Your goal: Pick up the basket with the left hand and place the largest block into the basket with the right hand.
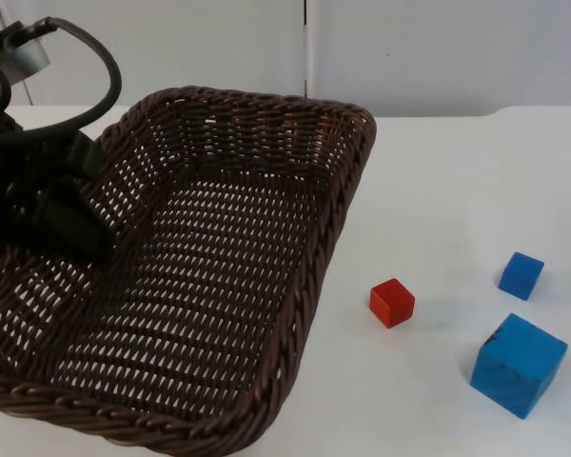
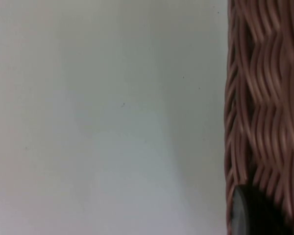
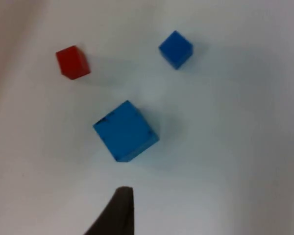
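The dark brown woven wicker basket is held at its rim by the left gripper. The large blue cube sits untouched below the right gripper, whose opening cannot be told; a smaller block could be grabbed mistakenly.

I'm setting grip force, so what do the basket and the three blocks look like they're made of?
Basket: dark brown woven wicker or rattan-like strands, slightly glossy, with an open weave and a braided rim; it could be plastic imitation. Large blue block, small blue block and red block: solid, matte, evenly coloured cubes, probably painted wood or foam; dark scuffs on the large one suggest a painted surface.
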Robot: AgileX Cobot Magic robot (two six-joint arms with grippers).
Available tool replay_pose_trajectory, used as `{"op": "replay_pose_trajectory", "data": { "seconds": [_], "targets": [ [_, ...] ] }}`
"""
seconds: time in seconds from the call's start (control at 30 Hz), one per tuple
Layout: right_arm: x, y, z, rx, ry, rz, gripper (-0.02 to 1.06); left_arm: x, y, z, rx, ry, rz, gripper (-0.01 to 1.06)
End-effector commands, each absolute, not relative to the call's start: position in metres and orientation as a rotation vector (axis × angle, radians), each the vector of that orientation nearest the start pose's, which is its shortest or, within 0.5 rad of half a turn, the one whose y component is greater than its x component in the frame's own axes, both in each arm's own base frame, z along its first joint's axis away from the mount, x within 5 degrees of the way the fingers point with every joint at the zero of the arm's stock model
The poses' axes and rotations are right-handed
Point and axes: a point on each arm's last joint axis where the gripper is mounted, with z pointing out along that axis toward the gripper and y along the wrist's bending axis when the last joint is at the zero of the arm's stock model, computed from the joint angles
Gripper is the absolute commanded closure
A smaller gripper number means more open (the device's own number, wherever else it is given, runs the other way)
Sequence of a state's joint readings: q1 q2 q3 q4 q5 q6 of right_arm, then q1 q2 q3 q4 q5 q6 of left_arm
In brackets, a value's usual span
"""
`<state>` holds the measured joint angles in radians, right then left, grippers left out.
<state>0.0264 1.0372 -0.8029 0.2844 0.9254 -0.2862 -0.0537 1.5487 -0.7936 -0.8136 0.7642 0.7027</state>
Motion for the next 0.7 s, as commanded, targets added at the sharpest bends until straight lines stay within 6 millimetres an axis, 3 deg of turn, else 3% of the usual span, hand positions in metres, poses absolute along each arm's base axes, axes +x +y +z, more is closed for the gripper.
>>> {"op": "replay_pose_trajectory", "data": {
  "seconds": [0.0,0.27,0.5,0.67],
  "targets": [
    [0.189,0.027,0.292,-0.290,2.592,0.290,-0.01,0.263,-0.064,0.198,0.225,2.702,-0.784,1.05],
    [0.190,0.030,0.292,-0.304,2.592,0.297,-0.01,0.264,-0.063,0.198,0.223,2.699,-0.780,1.05],
    [0.185,0.062,0.292,-0.557,2.532,0.283,-0.01,0.264,-0.063,0.198,0.223,2.699,-0.778,1.05],
    [0.182,0.089,0.289,-0.689,2.469,0.158,-0.01,0.264,-0.063,0.198,0.222,2.698,-0.776,1.05]
  ]
}}
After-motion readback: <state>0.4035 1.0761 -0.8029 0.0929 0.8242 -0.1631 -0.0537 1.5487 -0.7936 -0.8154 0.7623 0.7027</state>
